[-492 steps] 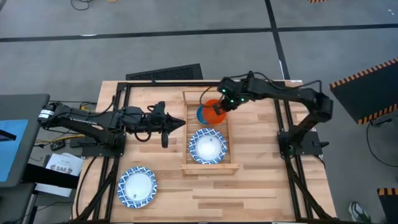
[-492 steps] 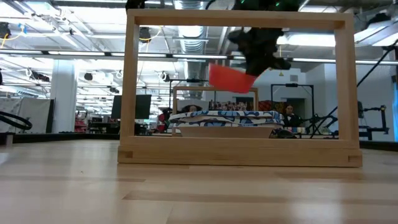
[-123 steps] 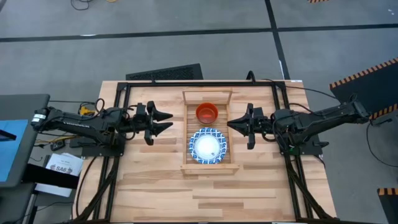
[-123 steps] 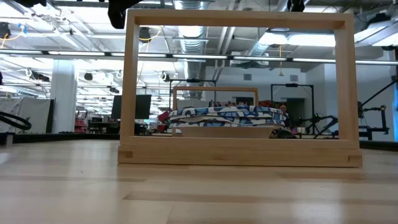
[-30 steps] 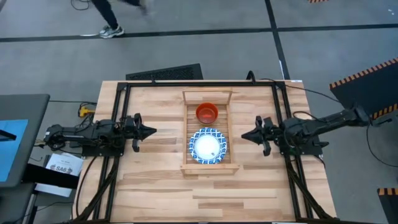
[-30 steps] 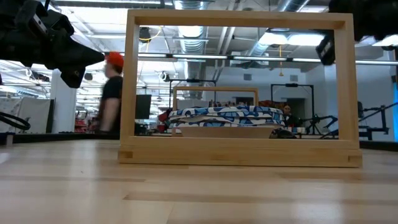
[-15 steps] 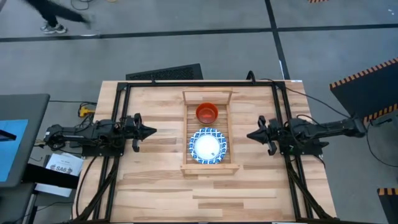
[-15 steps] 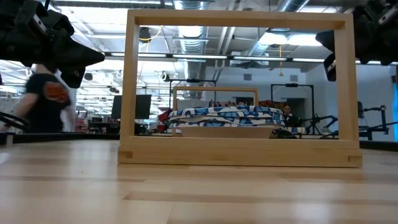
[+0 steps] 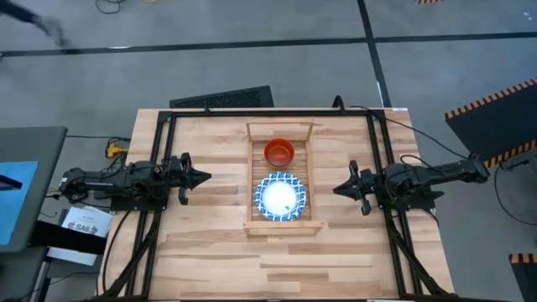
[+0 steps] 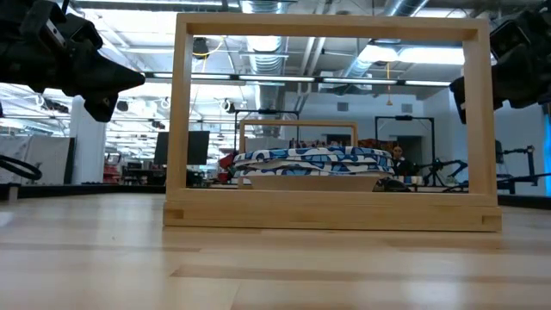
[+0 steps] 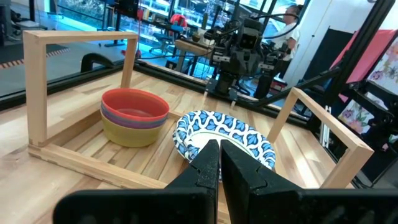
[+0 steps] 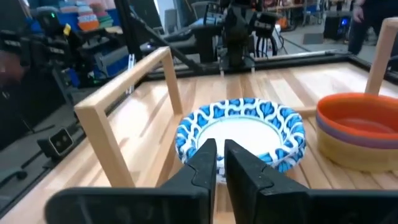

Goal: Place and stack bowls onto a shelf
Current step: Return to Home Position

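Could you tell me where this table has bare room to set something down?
Widest: the strip of table beyond the shelf end nearest the patterned bowls. Bare wood also flanks the shelf, toward the left gripper and the right gripper. Crowded: the shelf, filled by the orange-topped stack and those bowls.

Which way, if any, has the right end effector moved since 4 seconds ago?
Yes. The right end effector has drawn back rightward, away from the shelf, in the high view.

The slatted shelf is pale wood like the surface; the near patterned bowls are white with blue-swirled rims, and the far stack shows an orange-red bowl over a purple bowl over a yellow bowl.
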Controlling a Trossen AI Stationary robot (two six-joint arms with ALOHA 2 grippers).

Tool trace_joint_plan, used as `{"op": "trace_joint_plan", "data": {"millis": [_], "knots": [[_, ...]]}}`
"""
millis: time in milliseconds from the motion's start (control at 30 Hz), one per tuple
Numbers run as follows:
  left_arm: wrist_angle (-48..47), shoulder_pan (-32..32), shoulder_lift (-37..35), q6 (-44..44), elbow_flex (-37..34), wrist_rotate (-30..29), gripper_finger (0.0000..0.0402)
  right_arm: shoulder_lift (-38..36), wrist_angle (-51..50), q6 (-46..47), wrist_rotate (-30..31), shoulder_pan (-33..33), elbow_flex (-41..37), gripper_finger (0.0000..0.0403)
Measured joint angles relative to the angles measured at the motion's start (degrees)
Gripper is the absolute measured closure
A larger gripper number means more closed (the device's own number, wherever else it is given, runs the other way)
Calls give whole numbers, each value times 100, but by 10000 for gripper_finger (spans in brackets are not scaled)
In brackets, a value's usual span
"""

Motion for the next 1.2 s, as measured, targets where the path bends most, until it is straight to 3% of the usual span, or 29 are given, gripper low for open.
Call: {"op": "trace_joint_plan", "data": {"millis": [400, 567, 733, 1200], "knots": [[0, 0, 0, 0, 0, -2, 401, 0, -186, 1, -8, 0, -7, 333], [0, -2, -11, 0, 0, 0, 401, -754, -159, 1, -4, 1, -9, 332], [13, -67, -111, 0, 0, -1, 401, -735, 464, 1, 8, -233, -7, 331], [-6, -341, 19, 0, 0, -32, 401, -699, -122, 3, 14, -393, -7, 331]]}}
